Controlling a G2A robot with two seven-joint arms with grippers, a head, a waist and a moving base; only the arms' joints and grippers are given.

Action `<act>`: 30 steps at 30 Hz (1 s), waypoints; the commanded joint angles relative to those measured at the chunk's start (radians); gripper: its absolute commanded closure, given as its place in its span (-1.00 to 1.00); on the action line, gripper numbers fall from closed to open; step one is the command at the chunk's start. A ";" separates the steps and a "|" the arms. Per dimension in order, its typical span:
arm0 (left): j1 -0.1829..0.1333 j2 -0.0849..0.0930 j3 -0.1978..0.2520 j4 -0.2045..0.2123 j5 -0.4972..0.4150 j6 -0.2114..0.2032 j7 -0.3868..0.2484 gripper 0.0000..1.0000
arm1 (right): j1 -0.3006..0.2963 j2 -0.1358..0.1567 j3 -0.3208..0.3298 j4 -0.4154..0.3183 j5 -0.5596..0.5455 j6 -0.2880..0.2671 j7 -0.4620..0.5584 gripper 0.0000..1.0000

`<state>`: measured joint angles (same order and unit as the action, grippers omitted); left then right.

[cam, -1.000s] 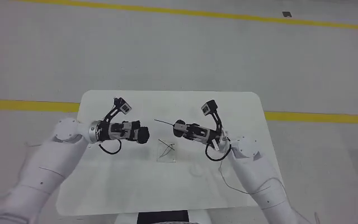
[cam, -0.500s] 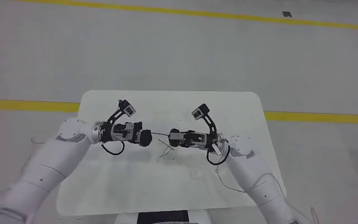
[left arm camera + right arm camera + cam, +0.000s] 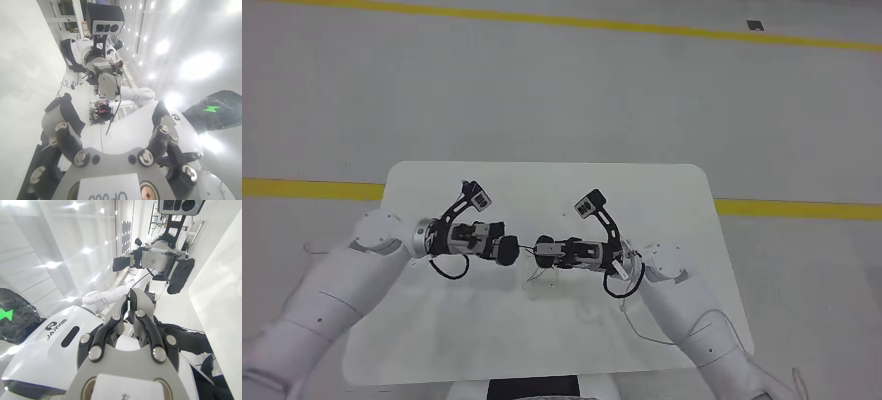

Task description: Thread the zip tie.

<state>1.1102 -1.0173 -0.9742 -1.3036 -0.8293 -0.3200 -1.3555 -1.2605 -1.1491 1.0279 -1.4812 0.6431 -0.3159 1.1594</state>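
A thin black zip tie (image 3: pixel 114 111) sticks out of my right gripper (image 3: pixel 129 294), which is shut on it. In the right wrist view the tie (image 3: pixel 143 276) runs from the pinched fingertips toward my left gripper (image 3: pixel 151 270). That left gripper (image 3: pixel 111 106) stands open, its two dark fingers (image 3: pixel 62 113) spread wide, and the tie's free end hangs between them without touching either. In the top view the two grippers face each other above the middle of the white table (image 3: pixel 662 190), left gripper (image 3: pixel 508 249) and right gripper (image 3: pixel 541 250) a short gap apart.
Loose zip ties (image 3: pixel 540 270) lie on the table just in front of the two grippers. Yellow floor lines (image 3: pixel 302 188) run beside and behind the table.
Both grippers have moved toward each other over the table's middle. The right gripper has carried the zip tie leftward, so its free end now sits between the left gripper's open fingers.
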 commanded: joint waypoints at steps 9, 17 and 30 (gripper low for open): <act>0.007 -0.002 0.017 -0.024 0.009 0.023 -0.023 -1.00 | -0.011 -0.001 -0.014 -0.026 -0.046 0.020 -0.039 1.00; -0.005 -0.007 0.032 -0.005 0.005 0.025 -0.030 -1.00 | -0.005 -0.005 -0.020 -0.014 -0.018 0.002 -0.023 1.00; -0.011 -0.011 0.036 -0.002 -0.010 0.024 -0.034 -0.92 | 0.008 -0.009 -0.034 -0.002 -0.020 0.007 -0.003 1.00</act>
<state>1.1001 -1.0276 -0.9385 -1.3059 -0.8391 -0.2950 -1.3902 -1.2552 -1.1570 0.9971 -1.4868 0.6245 -0.3101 1.1559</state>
